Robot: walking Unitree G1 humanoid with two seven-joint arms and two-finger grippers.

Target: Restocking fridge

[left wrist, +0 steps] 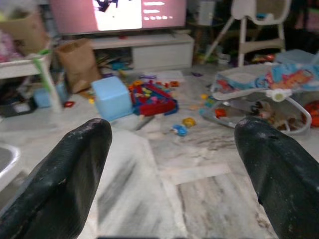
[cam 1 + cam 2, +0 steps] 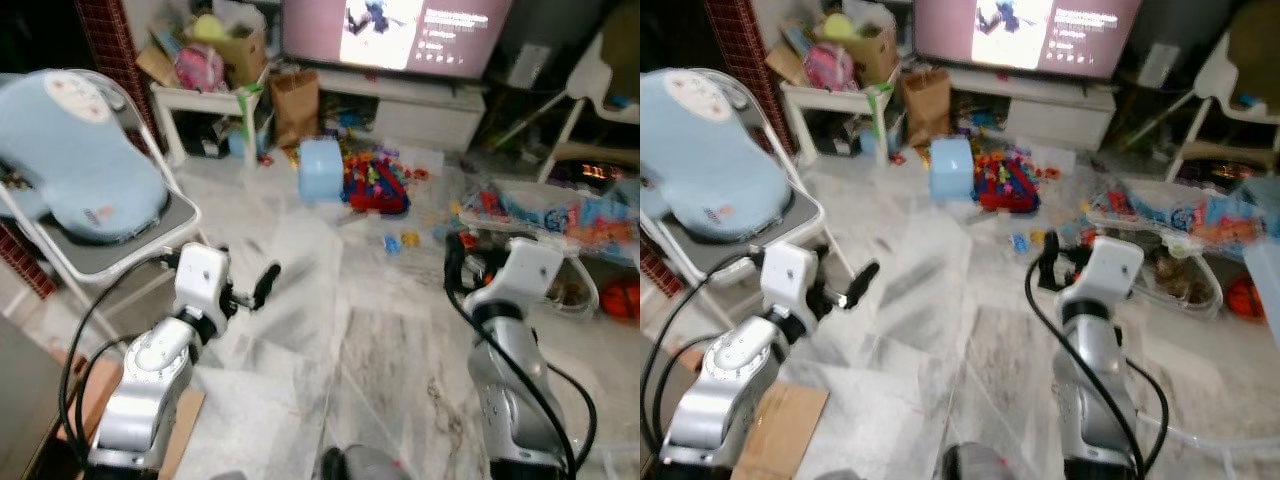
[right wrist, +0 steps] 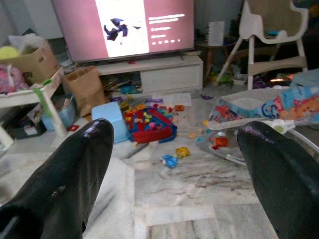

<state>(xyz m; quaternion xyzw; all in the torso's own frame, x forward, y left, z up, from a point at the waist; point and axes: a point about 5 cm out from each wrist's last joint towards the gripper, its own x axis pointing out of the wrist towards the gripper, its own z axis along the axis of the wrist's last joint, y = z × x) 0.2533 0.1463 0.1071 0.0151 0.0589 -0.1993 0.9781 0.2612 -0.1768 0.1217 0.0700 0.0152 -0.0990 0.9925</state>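
Currently both grippers empty above marble floor (image 2: 380, 330), no fridge seen.
Left gripper (image 1: 174, 164) and right gripper (image 3: 174, 164) fingers spread wide; blue box (image 2: 320, 168) and toys (image 2: 378, 182) at 12 o'clock, chair (image 2: 95, 255) at 10.

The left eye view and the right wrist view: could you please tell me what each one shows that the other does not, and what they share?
Left eye view alone: a folding chair bearing a pale blue cushion, a cardboard sheet on the floor, and the left gripper. Right wrist view alone: a close look along the right gripper, its fingers wide apart with nothing between. Both: the television, brown paper bag, blue box, toy pile and baby bouncer.
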